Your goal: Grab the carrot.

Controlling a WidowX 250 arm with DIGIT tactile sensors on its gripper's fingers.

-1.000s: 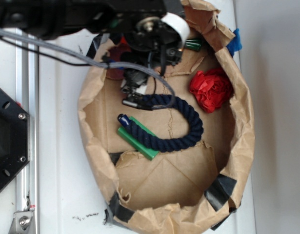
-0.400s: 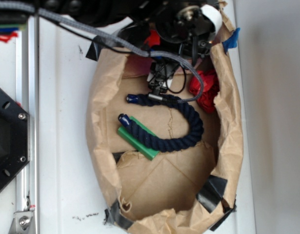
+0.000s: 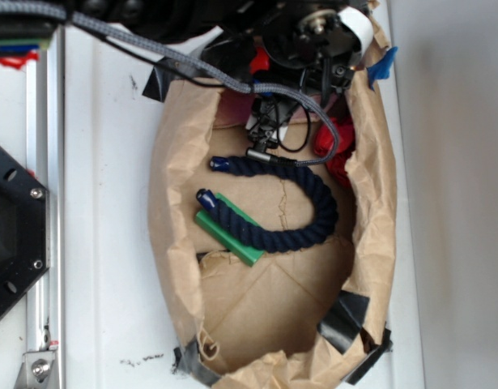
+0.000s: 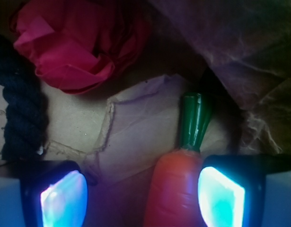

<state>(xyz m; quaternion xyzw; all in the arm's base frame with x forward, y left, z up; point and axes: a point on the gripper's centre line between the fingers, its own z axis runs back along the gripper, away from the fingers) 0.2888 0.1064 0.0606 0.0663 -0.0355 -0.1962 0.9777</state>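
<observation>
A: Where is the carrot (image 4: 176, 194)?

B: In the wrist view it sits at the lower centre-right of the frame, orange body running off the bottom edge, dark green stem pointing up. It lies on brown paper inside the paper bag (image 3: 172, 211). In the exterior view I cannot pick it out; the arm at the top of the frame covers that part of the bag.

A: And the gripper (image 4: 143, 196)?

B: The fingers are spread apart. One glowing pad (image 4: 64, 198) is at the lower left of the wrist view, the other at the lower right. The carrot is between them, close against the right-hand pad; whether it actually touches I cannot tell. There is a clear gap to the left-hand pad, so nothing is clamped.

A: What else is nearby?

B: A red crumpled paper ball (image 4: 74, 45) fills the upper left of the wrist view, apart from the carrot. A dark blue rope (image 3: 301, 215) runs down the left edge there; in the exterior view it curves across the middle of the bag, one end lying over a flat green block (image 3: 228, 235). The bag stands on a white table (image 3: 103, 243), with black tape (image 3: 344, 320) at its lower corners.
</observation>
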